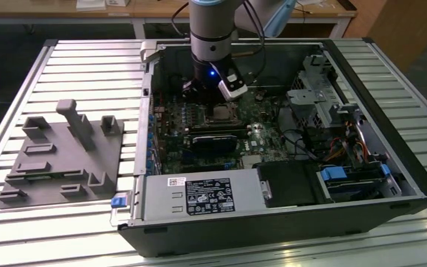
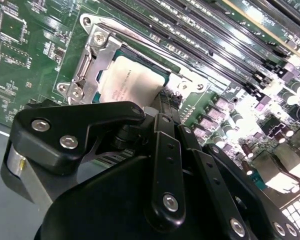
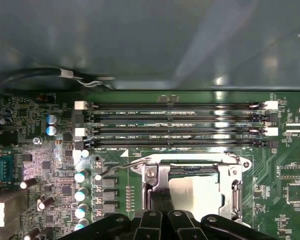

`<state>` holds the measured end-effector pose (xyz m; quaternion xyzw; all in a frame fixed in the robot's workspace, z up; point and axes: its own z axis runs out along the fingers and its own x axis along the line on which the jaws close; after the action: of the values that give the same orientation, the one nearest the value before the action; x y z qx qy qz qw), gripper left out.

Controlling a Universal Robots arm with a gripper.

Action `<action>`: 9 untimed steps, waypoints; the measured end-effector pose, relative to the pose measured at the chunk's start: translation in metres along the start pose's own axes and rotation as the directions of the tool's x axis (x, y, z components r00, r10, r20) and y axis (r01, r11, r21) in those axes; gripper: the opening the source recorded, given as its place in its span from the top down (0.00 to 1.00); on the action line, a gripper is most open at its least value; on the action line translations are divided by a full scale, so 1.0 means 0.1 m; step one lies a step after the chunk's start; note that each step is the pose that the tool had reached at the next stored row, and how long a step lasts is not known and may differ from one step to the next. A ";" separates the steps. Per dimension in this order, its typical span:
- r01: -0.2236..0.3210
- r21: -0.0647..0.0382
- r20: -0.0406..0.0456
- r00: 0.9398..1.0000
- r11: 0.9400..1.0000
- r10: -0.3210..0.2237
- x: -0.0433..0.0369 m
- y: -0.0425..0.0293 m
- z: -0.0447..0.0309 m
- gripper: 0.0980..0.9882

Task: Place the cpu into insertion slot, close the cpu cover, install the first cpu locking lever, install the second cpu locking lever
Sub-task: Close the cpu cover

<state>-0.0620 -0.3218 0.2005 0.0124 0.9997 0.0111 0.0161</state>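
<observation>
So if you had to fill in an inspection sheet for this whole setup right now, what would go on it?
Surface: slatted metal table carrying an open computer case.
Job's things: the cpu lies on the green board with the cpu cover framing it; the cover looks down.
Clutter: grey moulded tray beside the case, on the exterior view's left.
Grippers: end effector with fingers together, tips at the cover's edge beside the cpu.
Cables: orange and red cables inside the case; a black cable beyond the memory slots.
Surroundings: wooden desk behind the table.
</observation>
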 end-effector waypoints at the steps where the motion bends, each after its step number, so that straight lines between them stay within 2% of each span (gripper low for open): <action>1: 0.000 0.000 0.000 1.000 1.000 0.000 -0.006 0.000 0.000 0.99; 5: 0.000 0.000 0.000 1.000 1.000 0.000 -0.013 0.001 -0.002 0.99; 9: 0.000 0.000 0.000 1.000 1.000 0.000 -0.015 0.001 -0.044 0.99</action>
<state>-0.0607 -0.3218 0.2050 0.0124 0.9997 0.0110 0.0161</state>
